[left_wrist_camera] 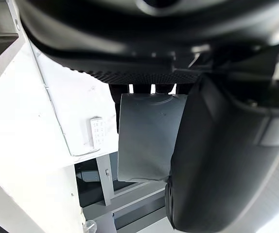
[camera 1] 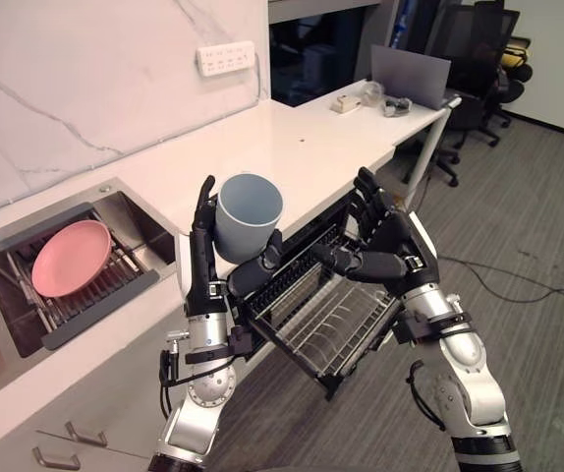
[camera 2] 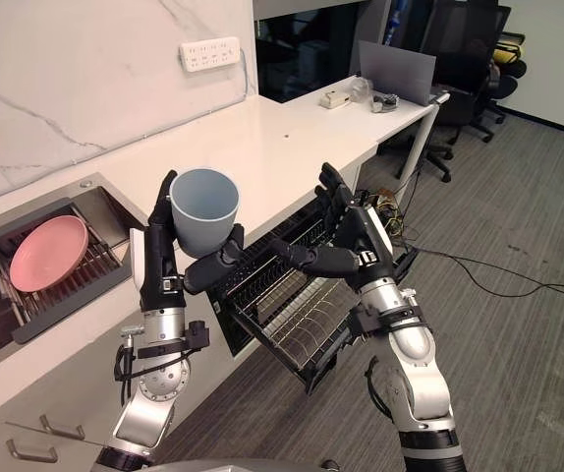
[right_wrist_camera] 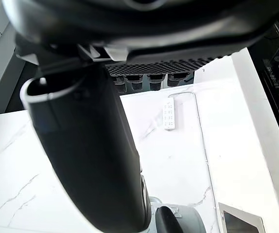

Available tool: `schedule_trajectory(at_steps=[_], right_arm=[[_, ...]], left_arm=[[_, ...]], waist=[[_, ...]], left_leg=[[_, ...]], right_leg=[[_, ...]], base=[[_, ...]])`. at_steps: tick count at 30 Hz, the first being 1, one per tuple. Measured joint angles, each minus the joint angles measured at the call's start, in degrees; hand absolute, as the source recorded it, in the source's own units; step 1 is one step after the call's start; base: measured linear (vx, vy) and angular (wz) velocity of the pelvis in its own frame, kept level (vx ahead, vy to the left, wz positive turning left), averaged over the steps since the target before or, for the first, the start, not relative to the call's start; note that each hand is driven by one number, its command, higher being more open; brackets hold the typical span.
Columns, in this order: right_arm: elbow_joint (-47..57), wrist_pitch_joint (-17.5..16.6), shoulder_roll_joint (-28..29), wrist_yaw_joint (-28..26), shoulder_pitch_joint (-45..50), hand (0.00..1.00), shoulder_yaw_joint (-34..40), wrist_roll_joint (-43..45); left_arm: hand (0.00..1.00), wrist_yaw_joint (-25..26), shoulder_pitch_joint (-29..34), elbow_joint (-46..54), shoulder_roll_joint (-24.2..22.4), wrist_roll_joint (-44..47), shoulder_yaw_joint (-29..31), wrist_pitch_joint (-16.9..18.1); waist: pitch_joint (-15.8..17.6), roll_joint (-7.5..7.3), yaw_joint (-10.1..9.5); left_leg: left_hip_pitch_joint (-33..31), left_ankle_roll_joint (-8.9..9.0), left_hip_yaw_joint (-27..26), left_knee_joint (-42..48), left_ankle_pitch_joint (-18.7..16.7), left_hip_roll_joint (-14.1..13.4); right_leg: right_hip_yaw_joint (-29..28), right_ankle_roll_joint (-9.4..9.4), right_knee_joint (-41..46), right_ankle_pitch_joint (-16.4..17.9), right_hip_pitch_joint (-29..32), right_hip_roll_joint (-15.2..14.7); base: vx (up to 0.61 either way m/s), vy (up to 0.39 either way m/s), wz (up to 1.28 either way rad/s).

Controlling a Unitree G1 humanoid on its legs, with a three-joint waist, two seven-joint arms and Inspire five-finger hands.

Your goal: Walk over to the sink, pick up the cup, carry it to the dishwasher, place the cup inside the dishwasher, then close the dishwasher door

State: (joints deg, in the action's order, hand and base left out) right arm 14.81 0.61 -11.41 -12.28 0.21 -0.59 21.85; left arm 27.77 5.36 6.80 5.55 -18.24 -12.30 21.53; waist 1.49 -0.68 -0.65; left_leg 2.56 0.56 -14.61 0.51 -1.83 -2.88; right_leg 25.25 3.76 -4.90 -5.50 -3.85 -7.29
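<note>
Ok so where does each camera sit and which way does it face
Left eye view: head, looking down at counter, sink, dishwasher rack; both arms, left hand gripping the cup.
Right eye view: head, slightly aside; same scene.
Left wrist view: along its hand at the cup.
Right wrist view: past the open right hand at the power strip on the wall.
Shared: the cup.

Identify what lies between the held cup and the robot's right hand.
Bare gap between cup and right hand; dishwasher rack below, left eye view.
</note>
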Motion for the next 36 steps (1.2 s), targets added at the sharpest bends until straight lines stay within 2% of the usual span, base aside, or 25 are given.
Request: schedule_trajectory(at_steps=[7,18,25,29,32,33,34,36], right_arm=[[0.2,0.0,0.6,-3.9,-0.6,1.00,-0.4,3.4],[2.3,0.0,0.5,-7.6,-1.9,1.00,-5.1,3.9],[2.3,0.6,0.4,-7.7,-1.9,1.00,-7.1,3.8],[2.2,1.2,0.4,-7.6,-2.0,1.00,-7.9,3.6],[1.2,1.5,0.1,-7.1,-2.2,1.00,-8.8,3.5],[1.0,1.6,0.0,-6.7,-2.3,0.00,-8.8,3.5],[0.7,1.6,-0.2,-6.6,-2.5,0.00,-8.7,3.6],[0.5,1.5,-0.5,-6.6,-3.0,0.00,-8.8,4.1]], left_arm=[[0.00,-3.1,0.0,0.0,-0.1,0.0,-1.2,-0.1],[0.00,-3.3,0.0,0.0,-0.1,0.0,-4.1,-1.2],[0.00,-3.3,0.0,0.0,0.0,-3.3,-5.1,-1.1],[0.00,-4.1,-0.2,0.2,0.2,-5.5,-6.2,-0.1],[0.00,-6.2,-0.7,0.9,0.4,-5.5,-7.3,2.1],[0.00,-7.6,-0.7,2.1,0.6,-5.6,-7.7,2.7],[0.00,-8.5,-0.9,3.0,0.9,-5.5,-8.3,4.0],[0.00,-9.3,-1.1,3.7,1.0,-5.4,-7.9,4.3]], waist=[[0.8,-0.13,0.09],[1.3,-0.27,0.10],[1.3,-0.30,0.08],[1.4,-0.32,-0.03],[1.4,-0.33,-0.01],[1.4,-0.36,-0.02],[1.4,-0.37,-0.03],[1.4,-0.36,0.11]], left_leg=[[0.0,-0.03,0.2,-0.1,0.0,0.2],[0.0,-0.19,0.9,-0.1,0.1,0.4],[-0.1,-0.41,1.5,-0.4,0.3,0.8],[-0.1,-0.46,1.7,-0.4,0.3,0.9],[0.0,-0.48,2.0,-0.4,0.3,1.0],[-0.1,-0.50,2.1,-0.4,0.3,1.0],[0.0,-0.51,2.2,-0.4,0.3,1.0],[0.0,-0.51,2.2,-0.3,0.3,1.0]], right_leg=[[0.2,0.02,0.0,0.0,0.0,-0.2],[0.8,0.03,0.0,0.0,-0.3,-0.3],[1.5,0.07,0.0,0.0,-0.5,-0.7],[1.7,0.08,0.0,0.0,-0.6,-0.8],[1.9,0.08,0.0,0.0,-0.8,-0.8],[2.0,0.08,0.0,0.0,-0.8,-0.8],[2.1,0.08,0.0,0.0,-0.9,-0.8],[2.1,0.08,0.0,0.0,-0.9,-0.8]], base=[[0.00,0.000,0.00],[0.00,0.003,0.02],[0.00,0.027,0.05],[0.00,0.026,0.04],[0.00,0.018,0.04],[0.00,0.017,0.05],[0.00,0.018,0.04],[0.00,0.000,0.00]])
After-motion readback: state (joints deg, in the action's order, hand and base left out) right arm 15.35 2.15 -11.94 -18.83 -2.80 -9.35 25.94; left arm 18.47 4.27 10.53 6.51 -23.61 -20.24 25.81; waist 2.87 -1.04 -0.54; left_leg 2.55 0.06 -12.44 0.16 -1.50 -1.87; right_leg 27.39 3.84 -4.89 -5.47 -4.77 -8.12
